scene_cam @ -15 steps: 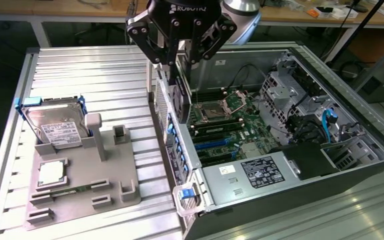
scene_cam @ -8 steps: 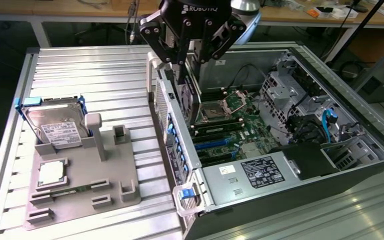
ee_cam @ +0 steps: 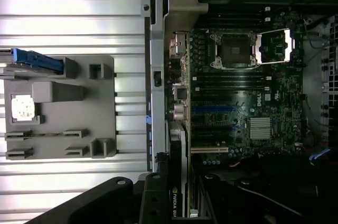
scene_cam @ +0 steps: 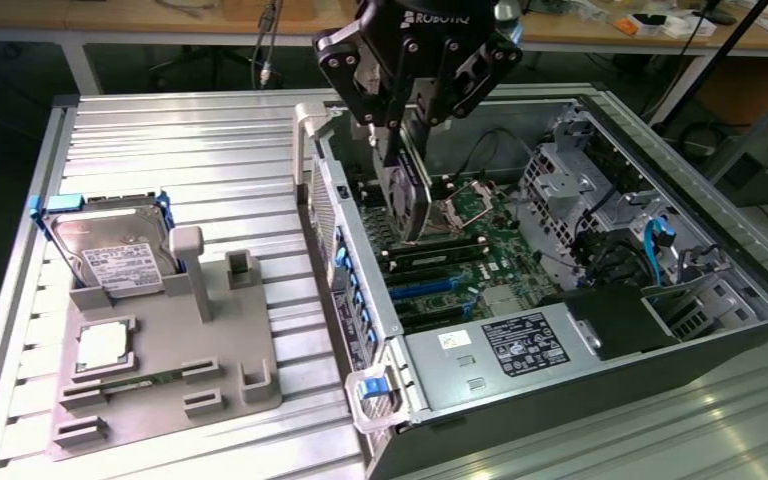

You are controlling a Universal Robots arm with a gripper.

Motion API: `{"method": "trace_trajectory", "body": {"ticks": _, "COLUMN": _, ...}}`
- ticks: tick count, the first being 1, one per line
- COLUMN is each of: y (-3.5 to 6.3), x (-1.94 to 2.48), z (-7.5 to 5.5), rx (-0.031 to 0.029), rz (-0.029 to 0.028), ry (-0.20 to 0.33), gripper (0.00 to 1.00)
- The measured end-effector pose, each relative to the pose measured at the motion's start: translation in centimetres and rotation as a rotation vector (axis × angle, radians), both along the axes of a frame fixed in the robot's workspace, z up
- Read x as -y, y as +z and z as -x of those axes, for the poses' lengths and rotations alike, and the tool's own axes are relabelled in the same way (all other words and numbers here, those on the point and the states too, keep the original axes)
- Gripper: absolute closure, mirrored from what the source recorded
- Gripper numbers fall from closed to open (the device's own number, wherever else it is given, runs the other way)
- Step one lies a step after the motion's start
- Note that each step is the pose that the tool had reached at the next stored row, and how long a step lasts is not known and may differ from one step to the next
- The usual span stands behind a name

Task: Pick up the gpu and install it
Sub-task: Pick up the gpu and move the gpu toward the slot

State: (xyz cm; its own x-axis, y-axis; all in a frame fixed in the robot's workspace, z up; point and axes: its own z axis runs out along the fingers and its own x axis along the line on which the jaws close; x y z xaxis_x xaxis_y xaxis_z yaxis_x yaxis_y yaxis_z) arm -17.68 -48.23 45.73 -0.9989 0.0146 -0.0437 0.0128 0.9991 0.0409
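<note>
The tool (scene_cam: 408, 122) clamps the gpu (scene_cam: 408, 205) by its upper edge, card hanging edge-down above the motherboard (scene_cam: 498, 250) inside the open case (scene_cam: 704, 330). Judged light, rigid and fragile: grip the board edges, not the fan.

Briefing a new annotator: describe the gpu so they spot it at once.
Find the open computer case on the exterior view's right. Above its motherboard hangs the black hand, shut on the gpu: a thin card held edge-on, unlike the hard drive standing in the grey fixture.
</note>
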Motion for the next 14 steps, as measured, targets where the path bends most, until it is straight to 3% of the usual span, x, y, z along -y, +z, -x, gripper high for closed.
{"method": "trace_trajectory", "body": {"ticks": 14, "y": 0.00, "x": 0.00, "z": -3.6, "rx": 0.0000, "rz": 0.0000, "ry": 0.000, "gripper": 0.73}}
